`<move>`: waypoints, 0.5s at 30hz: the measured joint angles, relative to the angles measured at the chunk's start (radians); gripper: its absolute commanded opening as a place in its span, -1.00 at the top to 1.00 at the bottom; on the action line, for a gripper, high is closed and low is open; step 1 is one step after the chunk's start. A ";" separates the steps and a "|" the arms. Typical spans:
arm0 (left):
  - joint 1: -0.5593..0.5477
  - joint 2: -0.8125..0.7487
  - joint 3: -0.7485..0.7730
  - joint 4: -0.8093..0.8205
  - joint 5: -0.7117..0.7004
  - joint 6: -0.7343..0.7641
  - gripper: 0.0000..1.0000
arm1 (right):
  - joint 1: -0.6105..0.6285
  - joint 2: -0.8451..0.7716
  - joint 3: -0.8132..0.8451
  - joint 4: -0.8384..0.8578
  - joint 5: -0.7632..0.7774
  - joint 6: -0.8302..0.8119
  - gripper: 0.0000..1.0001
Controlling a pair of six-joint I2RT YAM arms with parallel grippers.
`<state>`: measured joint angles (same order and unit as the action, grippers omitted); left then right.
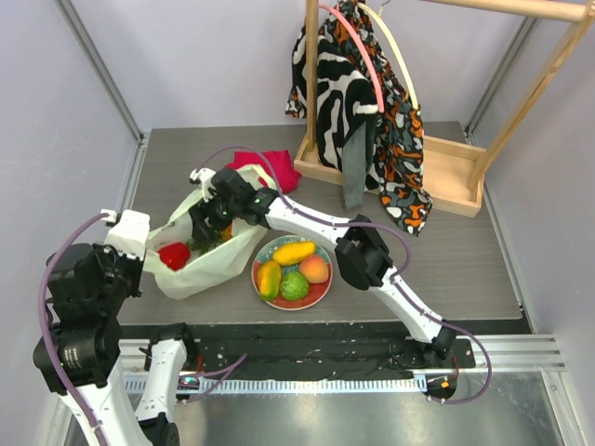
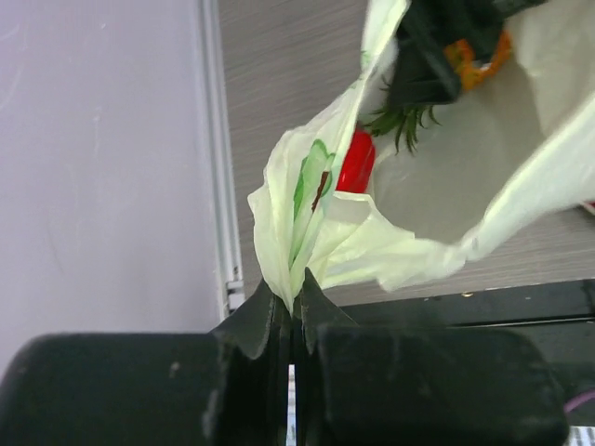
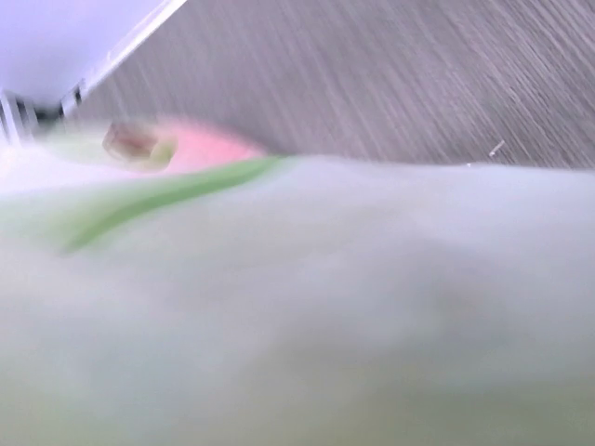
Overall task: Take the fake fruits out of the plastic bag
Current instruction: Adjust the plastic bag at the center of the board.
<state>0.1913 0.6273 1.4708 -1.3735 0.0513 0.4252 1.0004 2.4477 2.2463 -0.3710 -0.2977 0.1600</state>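
Film at the near-left rim of the plastic bag (image 1: 212,271) sits pinched tight in the left gripper (image 2: 293,311), spreading the mouth so the right gripper (image 1: 210,219) can reach inside by the pineapple (image 2: 476,52) and red pepper (image 1: 174,255). Whether its fingers are closed I cannot tell. Four fruits (image 1: 295,285) lie on the plate (image 1: 319,298), right.

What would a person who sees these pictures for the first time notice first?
The pale plastic bag on the left of the table stands out: the left fingers pinch its edge while the right arm reaches into its mouth, near a red fruit. Right of it, a plate holds four fruits; behind, a patterned garment hangs on a wooden rack.
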 measured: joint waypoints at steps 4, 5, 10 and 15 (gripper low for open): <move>0.000 0.016 0.008 0.000 0.125 -0.026 1.00 | -0.022 0.063 0.028 0.097 -0.023 0.196 -0.55; 0.000 0.019 0.005 0.002 0.163 -0.035 1.00 | -0.022 0.067 0.029 0.111 -0.027 0.232 -0.54; 0.001 0.021 -0.048 0.003 0.282 -0.053 1.00 | -0.019 0.068 -0.001 0.159 -0.105 0.443 -0.50; 0.001 0.025 -0.089 0.004 0.343 -0.047 1.00 | -0.015 0.028 -0.086 0.197 -0.159 0.554 -0.55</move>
<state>0.1925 0.6525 1.3819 -1.3693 0.3943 0.3782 0.9855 2.4756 2.1605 -0.1741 -0.4564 0.7143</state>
